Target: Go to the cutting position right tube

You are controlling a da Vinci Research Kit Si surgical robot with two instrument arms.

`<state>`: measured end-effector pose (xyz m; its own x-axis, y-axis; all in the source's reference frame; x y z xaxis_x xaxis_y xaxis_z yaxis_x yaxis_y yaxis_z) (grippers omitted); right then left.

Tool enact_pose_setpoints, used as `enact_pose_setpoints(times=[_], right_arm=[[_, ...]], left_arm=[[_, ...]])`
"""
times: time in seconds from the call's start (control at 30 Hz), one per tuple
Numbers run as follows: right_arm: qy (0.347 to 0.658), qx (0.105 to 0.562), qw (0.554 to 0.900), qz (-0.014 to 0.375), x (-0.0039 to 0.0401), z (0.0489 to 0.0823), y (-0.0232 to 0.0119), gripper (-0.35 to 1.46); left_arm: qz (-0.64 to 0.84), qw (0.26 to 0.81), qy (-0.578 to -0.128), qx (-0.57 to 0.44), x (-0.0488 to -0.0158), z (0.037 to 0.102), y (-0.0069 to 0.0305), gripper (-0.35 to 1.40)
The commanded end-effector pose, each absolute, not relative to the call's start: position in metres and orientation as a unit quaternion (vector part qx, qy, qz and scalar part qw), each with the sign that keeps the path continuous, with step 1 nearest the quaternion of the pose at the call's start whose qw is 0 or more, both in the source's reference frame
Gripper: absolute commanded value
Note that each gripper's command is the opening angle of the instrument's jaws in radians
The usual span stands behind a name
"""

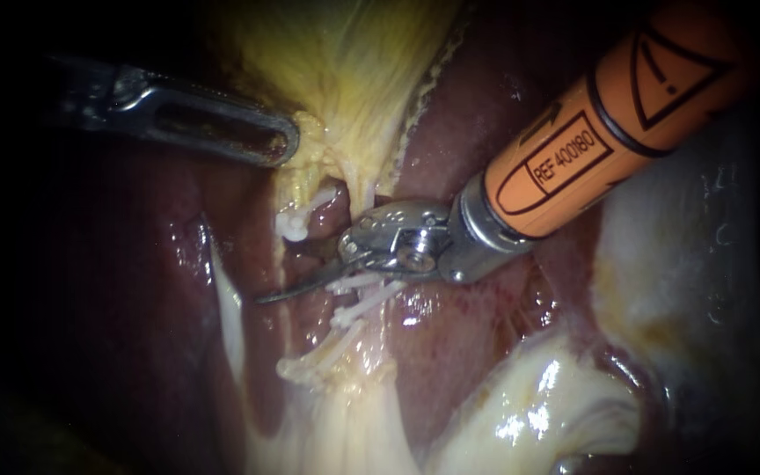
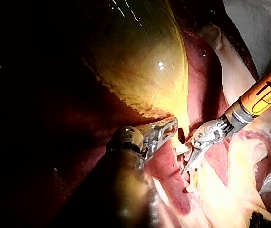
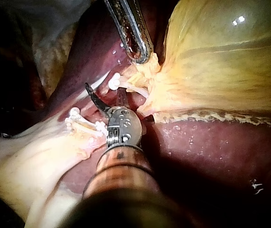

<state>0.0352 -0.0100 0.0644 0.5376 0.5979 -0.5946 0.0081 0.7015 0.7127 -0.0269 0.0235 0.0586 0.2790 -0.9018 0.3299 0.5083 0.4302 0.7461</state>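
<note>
In the endoscope view the left instrument (image 1: 288,146) is stretching in from 9 o'clock, and its tool is gripping the yellow lower edge of the gallbladder (image 1: 354,62), which is hanging from 12 o'clock. The right instrument (image 1: 303,276) is slanting in from 2 o'clock and ending near the centre. Its tool, a pair of thin blades, is standing open, one dark blade pointing toward 8 o'clock. The right tube (image 1: 368,192), a pale strand, is running from the gallbladder toward 6 o'clock and passing behind the hinge of that tool, so I cannot tell whether it is lying between the blades. White clips (image 1: 358,288) are sitting just beside the blades at their 6 o'clock. Dark red liver (image 1: 459,325) is lying all around. In the right wrist view the gap between the two blades is showing plainly, with the left instrument ahead of them at the gallbladder's edge.
</note>
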Motion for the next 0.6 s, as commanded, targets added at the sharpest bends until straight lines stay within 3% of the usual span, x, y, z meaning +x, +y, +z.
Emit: enact_pose_setpoints(times=[0.03, 0.33, 0.6], right_arm=[[0.445, 0.34, 0.808, 0.182, 0.0352, 0.0643, -0.01, 1.27], [0.445, 0.348, 0.805, 0.18, 0.0339, 0.0615, -0.01, 1.27], [0.444, 0.367, 0.799, 0.173, 0.0298, 0.0581, -0.0092, 1.18]], left_arm=[[-0.466, 0.756, -0.379, 0.26, -0.0269, 0.0586, 0.0235, -0.35], [-0.463, 0.757, -0.379, 0.262, -0.0258, 0.0586, 0.0234, -0.35], [-0.461, 0.757, -0.381, 0.265, -0.0248, 0.0586, 0.0236, -0.35]])
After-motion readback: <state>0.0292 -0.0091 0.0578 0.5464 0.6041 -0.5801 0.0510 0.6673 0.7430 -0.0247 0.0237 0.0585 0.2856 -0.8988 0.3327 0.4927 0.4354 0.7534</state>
